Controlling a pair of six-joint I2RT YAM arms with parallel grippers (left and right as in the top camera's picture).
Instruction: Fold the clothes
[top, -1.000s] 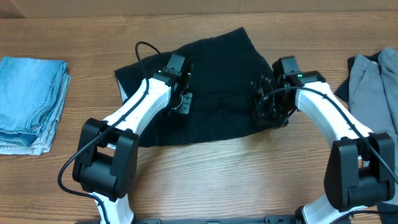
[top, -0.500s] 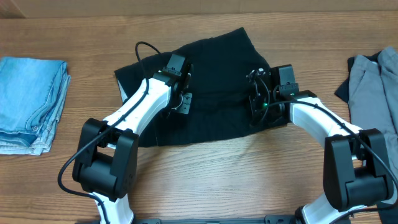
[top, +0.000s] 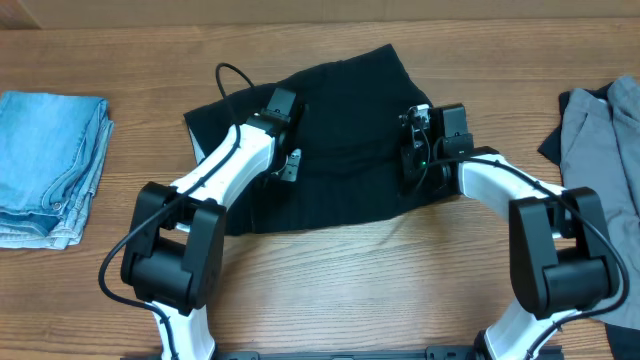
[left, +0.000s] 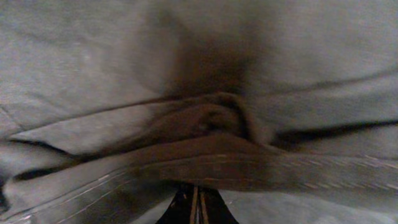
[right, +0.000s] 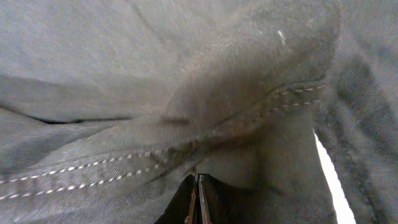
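A black garment (top: 345, 120) lies spread in the middle of the wooden table. My left gripper (top: 287, 166) rests on its left part, and my right gripper (top: 410, 166) on its right part. In the left wrist view the jaws (left: 198, 208) are pressed together under a stitched fold of the dark cloth (left: 205, 158). In the right wrist view the jaws (right: 198, 202) are also pressed together, with a stitched hem of the cloth (right: 155, 155) bunched just above them. Both seem shut on the cloth.
A folded stack of blue denim (top: 45, 165) lies at the table's left edge. A heap of grey clothes (top: 600, 140) lies at the right edge. A black cable (top: 225, 80) loops over the garment's left corner.
My right gripper has moved farther back and lower. My left gripper has shifted only slightly.
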